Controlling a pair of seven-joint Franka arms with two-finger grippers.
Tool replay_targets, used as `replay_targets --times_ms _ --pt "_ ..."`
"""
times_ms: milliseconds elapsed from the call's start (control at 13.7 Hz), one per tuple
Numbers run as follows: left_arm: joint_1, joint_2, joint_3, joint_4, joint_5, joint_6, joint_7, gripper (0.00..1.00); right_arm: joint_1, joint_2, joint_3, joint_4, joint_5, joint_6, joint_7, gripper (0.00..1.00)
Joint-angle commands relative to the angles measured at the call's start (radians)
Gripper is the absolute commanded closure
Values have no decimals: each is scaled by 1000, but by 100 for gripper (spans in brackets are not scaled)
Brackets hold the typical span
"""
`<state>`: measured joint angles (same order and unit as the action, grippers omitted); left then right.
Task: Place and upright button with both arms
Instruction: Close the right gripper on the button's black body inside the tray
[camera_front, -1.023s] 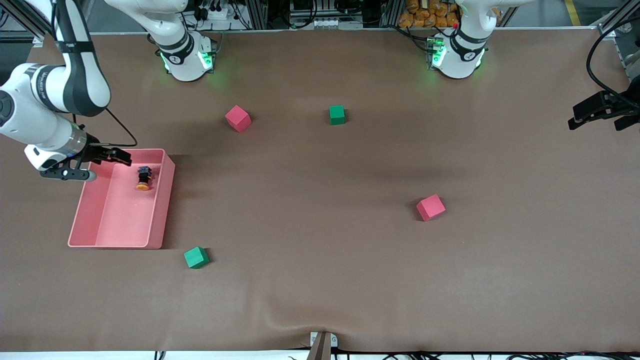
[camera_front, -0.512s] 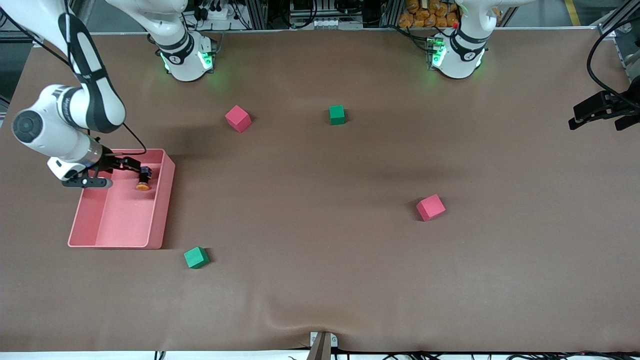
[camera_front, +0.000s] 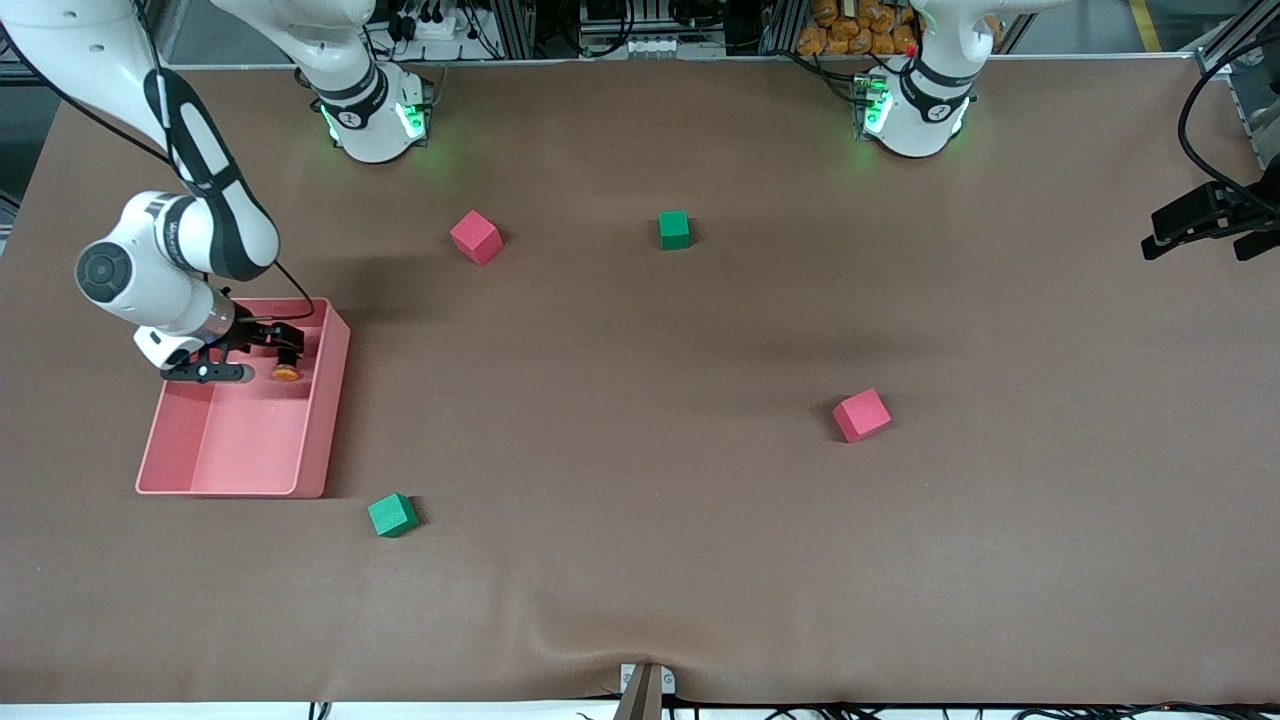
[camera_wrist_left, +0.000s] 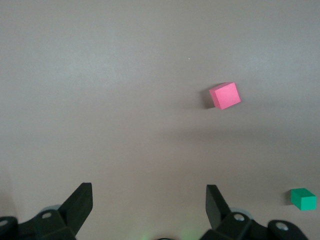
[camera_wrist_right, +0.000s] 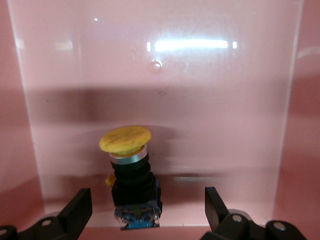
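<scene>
The button (camera_front: 287, 374) lies on its side in the pink tray (camera_front: 334, 400), at the tray's end nearest the robot bases. In the right wrist view the button (camera_wrist_right: 131, 175) shows a round orange cap, a black body and a bluish end. My right gripper (camera_front: 287, 340) is open just above the button's body. In its wrist view the right gripper (camera_wrist_right: 148, 207) has the bluish end between its fingers (camera_wrist_right: 80, 206), with a gap on each side. My left gripper (camera_front: 1197, 228) waits, open and holding nothing, over the table's edge at the left arm's end; the left gripper (camera_wrist_left: 149, 202) looks down on bare mat.
Two red foam cubes (camera_front: 476, 237) (camera_front: 861, 415) and two green cubes (camera_front: 674, 229) (camera_front: 392, 515) are scattered on the brown mat. The tray's walls enclose the button closely on two sides. The left wrist view shows a red cube (camera_wrist_left: 224, 95) and a green cube (camera_wrist_left: 303, 198).
My right arm has swung from the tray's outer corner toward the button and lowered, bringing its open fingers over the button's body. The left arm has not moved.
</scene>
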<state>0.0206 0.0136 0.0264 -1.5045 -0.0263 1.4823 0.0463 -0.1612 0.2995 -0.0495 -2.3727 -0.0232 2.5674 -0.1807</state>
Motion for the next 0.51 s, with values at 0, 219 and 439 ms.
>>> replay_targets --times_ms 0,219,439 --pt "10 0 -5 15 0 -19 26 0 -9 13 8 -11 -1 20 -5 0" --pt "12 0 -5 15 0 -19 26 0 -8 23 10 -11 6 22 1 0" --pt "10 2 -5 15 0 -19 26 0 -8 35 10 -11 8 22 3 0"
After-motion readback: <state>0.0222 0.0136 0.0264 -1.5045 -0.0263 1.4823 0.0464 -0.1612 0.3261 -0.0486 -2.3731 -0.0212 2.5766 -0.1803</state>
